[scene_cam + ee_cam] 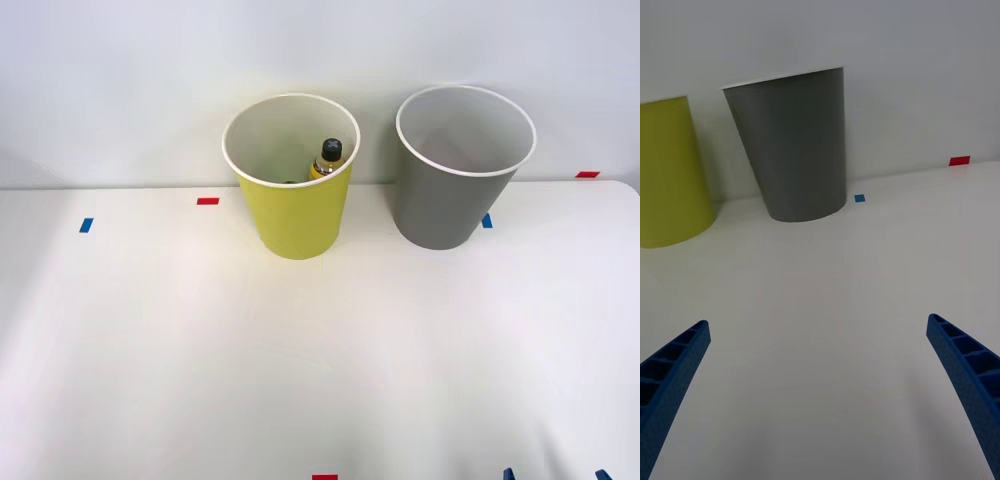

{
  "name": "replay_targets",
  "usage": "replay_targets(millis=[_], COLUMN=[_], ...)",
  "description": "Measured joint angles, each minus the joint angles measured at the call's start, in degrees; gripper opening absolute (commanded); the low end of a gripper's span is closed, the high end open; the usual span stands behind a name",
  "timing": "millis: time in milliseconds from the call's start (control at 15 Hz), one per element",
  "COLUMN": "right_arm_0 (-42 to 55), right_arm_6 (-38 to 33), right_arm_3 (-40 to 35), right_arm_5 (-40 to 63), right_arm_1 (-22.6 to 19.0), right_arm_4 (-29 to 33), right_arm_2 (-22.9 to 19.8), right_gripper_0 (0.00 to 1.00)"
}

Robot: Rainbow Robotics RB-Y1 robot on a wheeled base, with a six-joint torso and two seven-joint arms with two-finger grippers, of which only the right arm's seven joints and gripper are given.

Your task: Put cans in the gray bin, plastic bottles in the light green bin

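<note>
The light green bin [295, 215] stands at the back middle of the white table, and its side also shows in the right wrist view [666, 184]. Inside it a plastic bottle [327, 160] with a black cap and yellow-green body leans against the right wall. A small dark spot beside it, low at the rim, is too hidden to name. To its right stands the gray bin [450, 200] [797, 150], whose visible inside is bare. Cans are out of view. My right gripper [555, 475] [817, 322] is open above bare table, well short of the gray bin, with nothing between its blue fingers [674, 367].
Small tape marks lie on the table: red [207, 201] and blue [86, 225] at the back left, blue [487, 221] by the gray bin, red [587, 174] at the back right, red [324, 477] at the near edge. A pale wall rises behind the bins.
</note>
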Motion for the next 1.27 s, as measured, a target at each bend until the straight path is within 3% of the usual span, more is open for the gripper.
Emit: replay_targets(millis=[1267], right_arm_0=[0.0], right_arm_6=[0.0], right_arm_3=[0.0], right_arm_5=[0.0], right_arm_1=[0.0], right_arm_4=[0.0], right_arm_2=[0.0], right_gripper_0=[1.0])
